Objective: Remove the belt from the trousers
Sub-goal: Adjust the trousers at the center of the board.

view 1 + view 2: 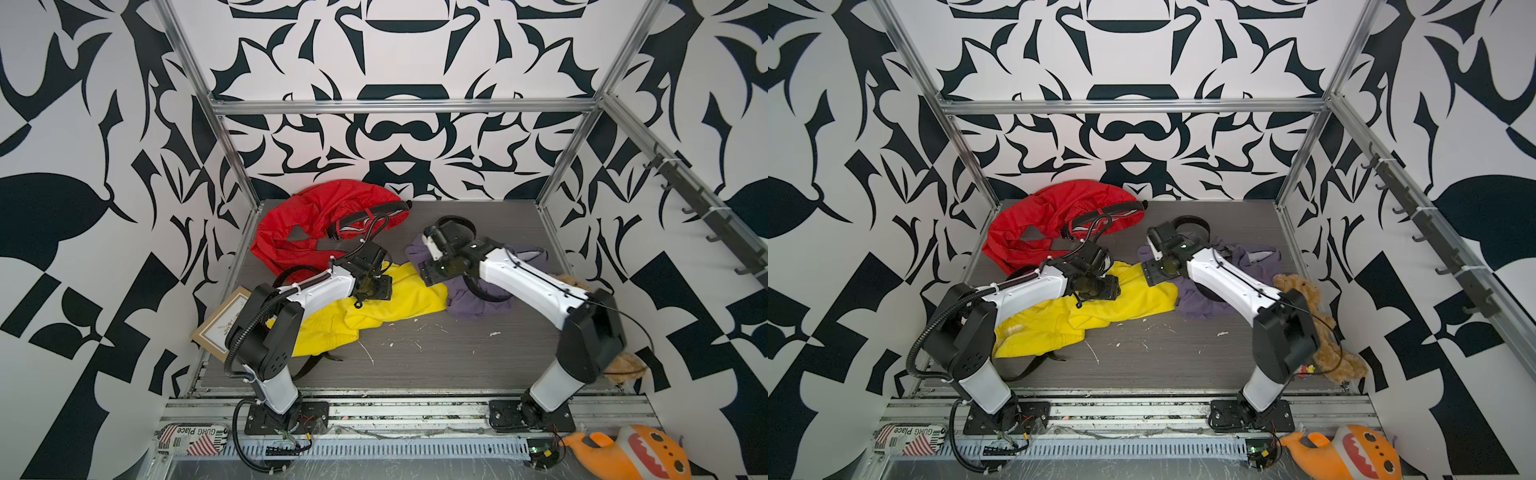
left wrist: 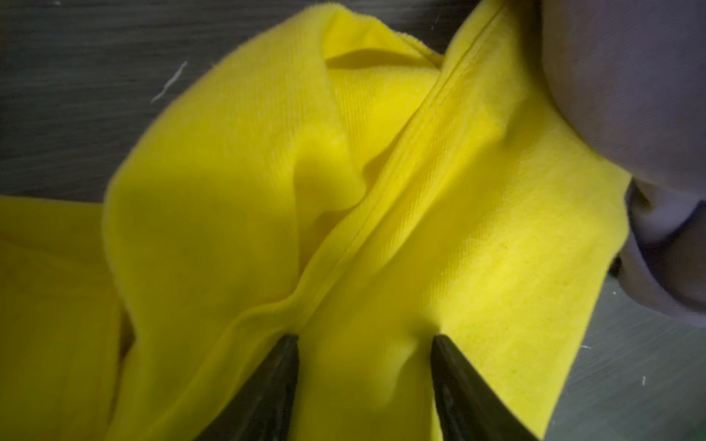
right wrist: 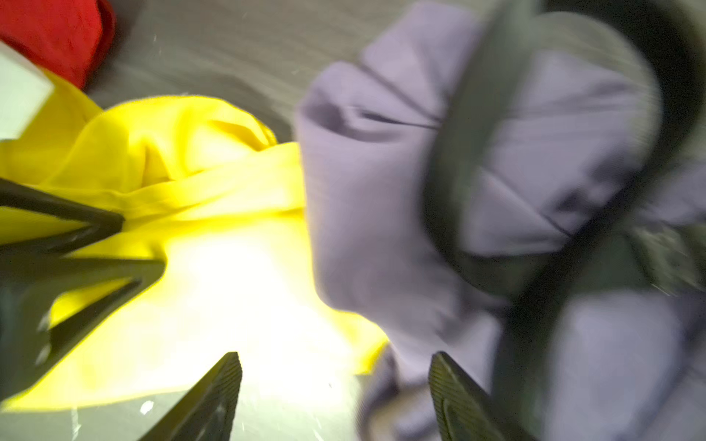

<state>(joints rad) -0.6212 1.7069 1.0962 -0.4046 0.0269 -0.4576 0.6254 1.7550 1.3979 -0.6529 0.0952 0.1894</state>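
the left gripper (image 2: 363, 340) is pressed down into the yellow trousers (image 2: 477, 236), fingers apart with a ridge of cloth and a seam rising between them; nothing is clamped yet. no belt lies between or near those fingers. the only belt by the yellow pair is a dark strap (image 1: 307, 368) poking out well behind the gripper, back by the arm's base.

the right gripper (image 3: 334, 357) hangs with fingers wide apart and empty, over the spot where yellow meets the purple trousers (image 3: 382, 191). a black belt (image 3: 454, 164) loops across the purple cloth ahead of the fingers, off to the purple side. that view is blurred, so i can't tell whether it is buckled or how it is threaded.

what worries me:
- if the left fingers shut here they'd take only cloth, maybe just one layer, and the trousers could slide instead of staying pinned.
- the two garments touch under the right fingers, so a grab there could take a fold of either pair and miss the belt.
- a belt pulled against tight loops would likely drag the whole loose garment along the table (image 1: 436, 357).
- the grippers are near each other and could knock.
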